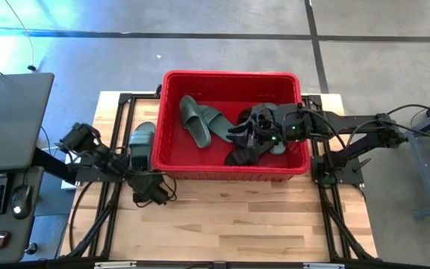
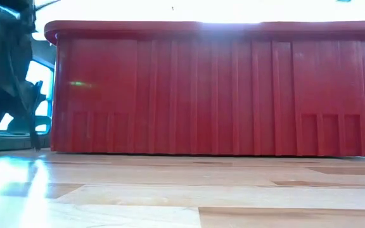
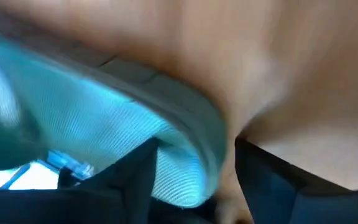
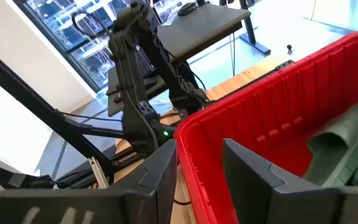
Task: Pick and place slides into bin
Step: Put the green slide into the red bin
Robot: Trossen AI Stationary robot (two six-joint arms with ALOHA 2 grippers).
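Note:
The red bin [image 1: 172, 161] stands at the table's middle and fills the low view [image 2: 214, 88]. More than two dull green slides [image 1: 198, 119] lie in it, and a black slide [image 1: 242, 155] lies near its near wall. Another green slide [image 1: 142, 137] lies on the table to the left of the bin. My left gripper [image 1: 139, 158] is open at that slide's near end; in the left wrist view the slide's rounded end [image 3: 191, 149] lies between the fingers. My right gripper [image 1: 246, 133] is open and empty above the bin's inside. My left gripper has the green slide's end [image 3: 197, 168] between its open fingers. A gap shows between the slide's rim and one finger [image 3: 272, 180]. The slide overlaps the other finger [image 3: 129, 183], and I cannot tell whether that finger touches it.
A grey desk [image 1: 6, 119] with a keyboard and a mouse stands off the table's left edge. Bare wood [image 1: 222, 217] lies between the bin and the table's near edge. The right wrist view shows the bin's rim [image 4: 241, 106] and my left arm beyond it.

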